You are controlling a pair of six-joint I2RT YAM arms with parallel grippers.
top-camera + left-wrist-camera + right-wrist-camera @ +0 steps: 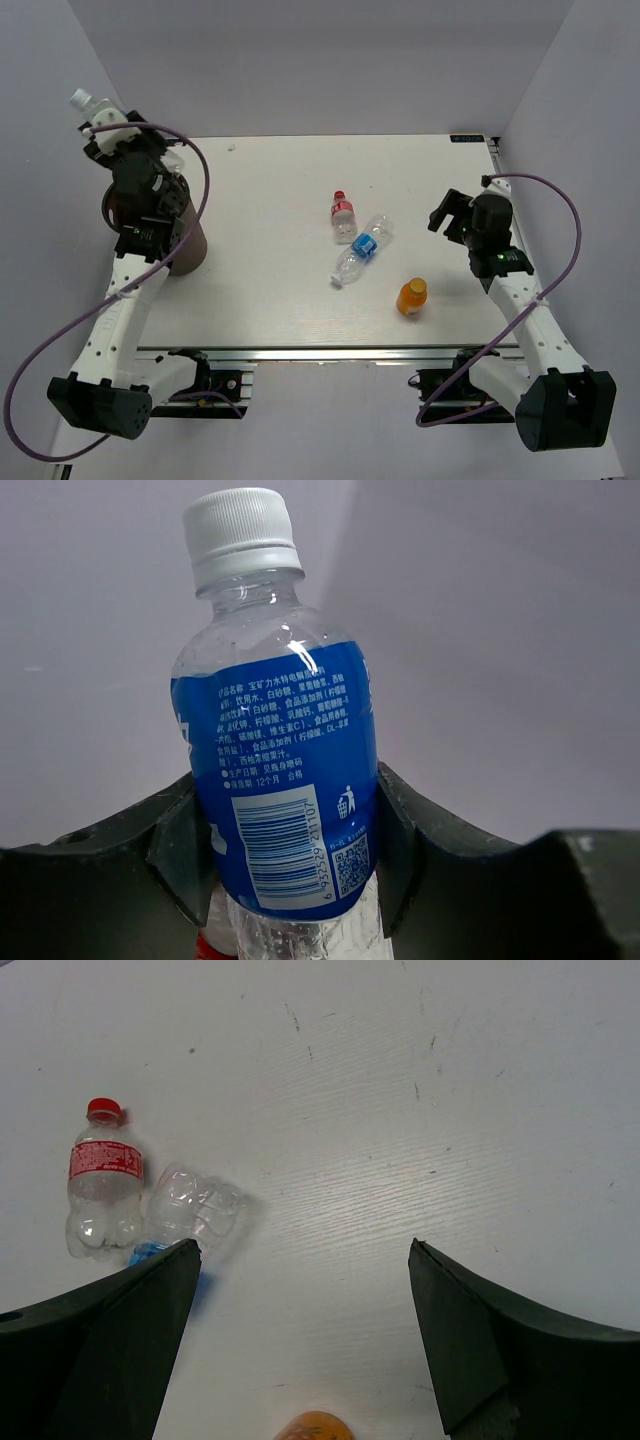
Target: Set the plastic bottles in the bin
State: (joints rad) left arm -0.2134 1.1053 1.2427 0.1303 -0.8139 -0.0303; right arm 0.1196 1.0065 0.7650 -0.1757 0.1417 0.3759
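Left claw (290, 865) pinching white-capped bottle (283, 730), upper left of top view, looks offset from bin (192, 250) mouth. Releasing here risks it dropping outside, off counter (270, 300). Right claw (300, 1250) spread.

A: How many bottles can you see?
B: At least five: the gripped blue-label bottle (285, 780), one partly hidden behind it, the lying blue-label bottle (364, 248), one red-label bottle (343, 215) and one orange bottle (412, 297).
A: Bins?
B: One brown bin (190, 247).
A: Arms?
B: Two, a left arm (125, 300) and a right arm (530, 320), at one counter (270, 190).
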